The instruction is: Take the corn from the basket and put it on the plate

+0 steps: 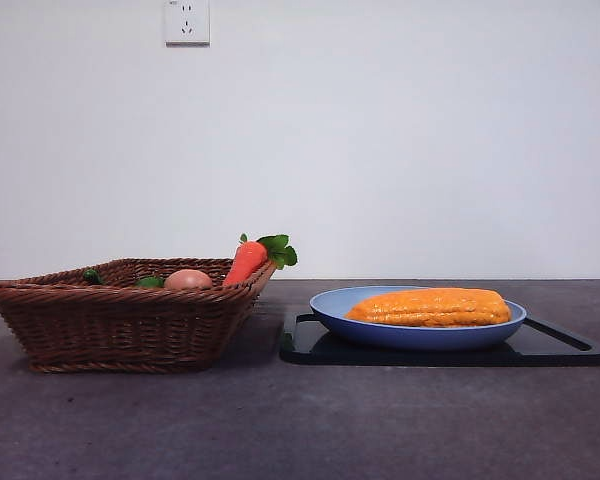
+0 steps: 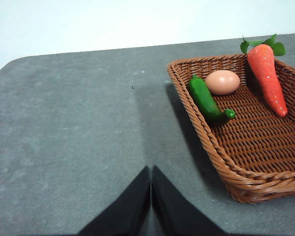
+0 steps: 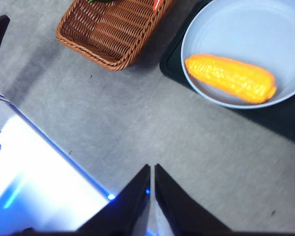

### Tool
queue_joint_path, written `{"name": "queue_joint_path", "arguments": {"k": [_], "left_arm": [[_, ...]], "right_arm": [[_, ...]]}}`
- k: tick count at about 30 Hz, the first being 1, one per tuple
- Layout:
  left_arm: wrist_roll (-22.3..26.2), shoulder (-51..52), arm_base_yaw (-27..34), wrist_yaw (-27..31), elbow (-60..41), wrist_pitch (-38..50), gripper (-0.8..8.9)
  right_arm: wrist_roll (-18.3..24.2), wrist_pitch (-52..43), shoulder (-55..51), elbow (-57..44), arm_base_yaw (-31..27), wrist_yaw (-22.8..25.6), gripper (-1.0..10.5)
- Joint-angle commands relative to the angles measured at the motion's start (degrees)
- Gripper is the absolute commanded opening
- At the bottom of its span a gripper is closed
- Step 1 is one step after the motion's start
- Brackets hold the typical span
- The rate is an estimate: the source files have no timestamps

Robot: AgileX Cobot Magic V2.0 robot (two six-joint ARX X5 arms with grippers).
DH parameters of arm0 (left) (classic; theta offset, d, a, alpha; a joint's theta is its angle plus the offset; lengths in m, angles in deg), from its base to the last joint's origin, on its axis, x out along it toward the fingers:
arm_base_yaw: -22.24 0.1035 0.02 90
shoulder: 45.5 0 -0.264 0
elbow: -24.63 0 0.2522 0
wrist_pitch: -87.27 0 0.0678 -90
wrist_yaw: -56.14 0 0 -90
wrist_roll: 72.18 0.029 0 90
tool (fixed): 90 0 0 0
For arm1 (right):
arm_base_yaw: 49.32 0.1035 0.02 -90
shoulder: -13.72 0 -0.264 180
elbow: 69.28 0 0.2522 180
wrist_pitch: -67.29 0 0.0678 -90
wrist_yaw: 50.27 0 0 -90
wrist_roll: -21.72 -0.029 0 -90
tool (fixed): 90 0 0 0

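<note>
Corn (image 1: 430,307) lay on the blue plate (image 1: 380,333), well ahead of the right gripper (image 3: 152,172), whose jaws were closed and empty; glossy, likely light and slippery, best pinched mid-cob.

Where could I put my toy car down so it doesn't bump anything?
The bare grey table in front of the basket and black tray is free. The basket's near half is bare wicker too. The plate is mostly bare: the corn fills only its near part.
</note>
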Motion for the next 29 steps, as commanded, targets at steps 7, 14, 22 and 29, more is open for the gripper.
{"name": "queue_joint_path", "arguments": {"k": [7,14,22,29], "left_arm": [[-0.3,0.1,0.2,-0.5,-0.5,-3.1,0.07],[-0.3,0.1,0.2,-0.5,-0.5,-3.1,0.07],[-0.3,0.1,0.2,-0.5,-0.5,-3.1,0.07],[-0.3,0.1,0.2,-0.5,-0.5,-3.1,0.07]], "right_arm": [[10.7,-26.2,-9.7,-7.4,-6.9,-2.9,0.0],[8.7,-48.3,-24.0,-27.0,-14.5,-3.1,0.0],[6.6,-66.4,-37.4,-47.7,-16.6,5.1,0.0],[0.4,-72.4,-45.7,-59.7,-16.5,15.5,0.0]]}}
